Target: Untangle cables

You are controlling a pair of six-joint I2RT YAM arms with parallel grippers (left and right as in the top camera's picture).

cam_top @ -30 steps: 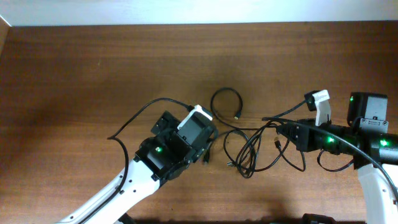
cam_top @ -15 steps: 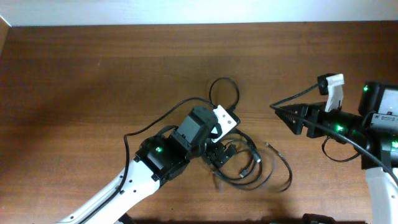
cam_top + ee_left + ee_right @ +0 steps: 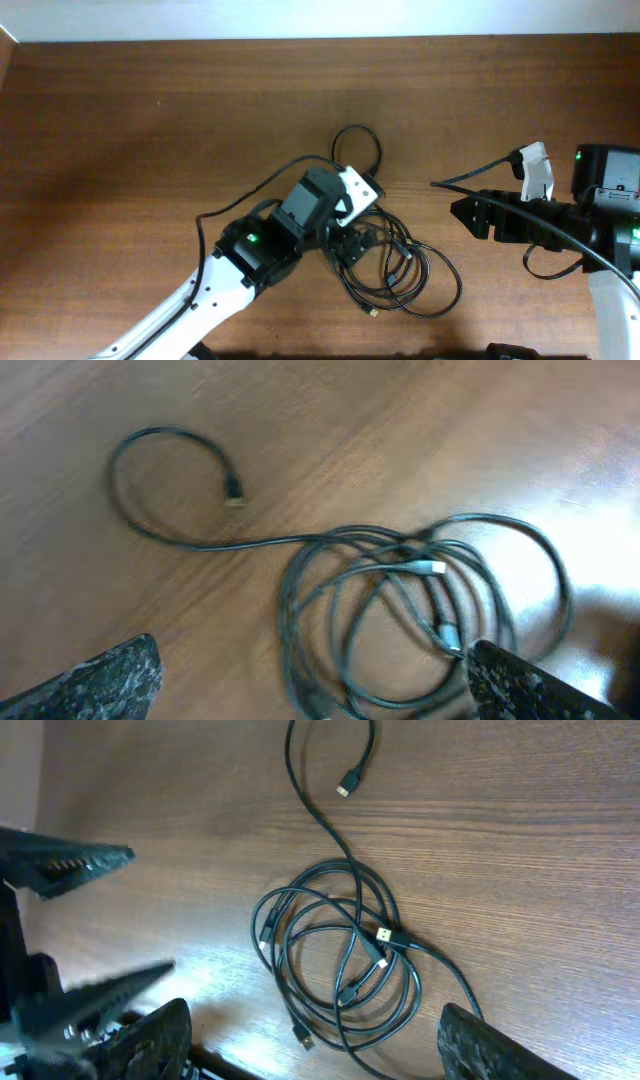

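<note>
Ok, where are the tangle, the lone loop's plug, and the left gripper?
tangle (image 3: 398, 941): right wrist view, a crossing.
lone loop's plug (image 3: 233, 495): left wrist view, body.
left gripper (image 3: 312, 655): left wrist view, between fingertips.

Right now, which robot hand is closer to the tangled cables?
Left. The left gripper sits at the left edge of the cables; the right gripper hangs off to their right, apart.

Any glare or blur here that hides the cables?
Left wrist: soft focus throughout, the cables slightly smeared, with pale glare on the table at right. Right wrist: sharper, plugs readable, a bright sheen on the wood left of the coil. Overhead: even light, no glare, thin strands traceable.
</note>
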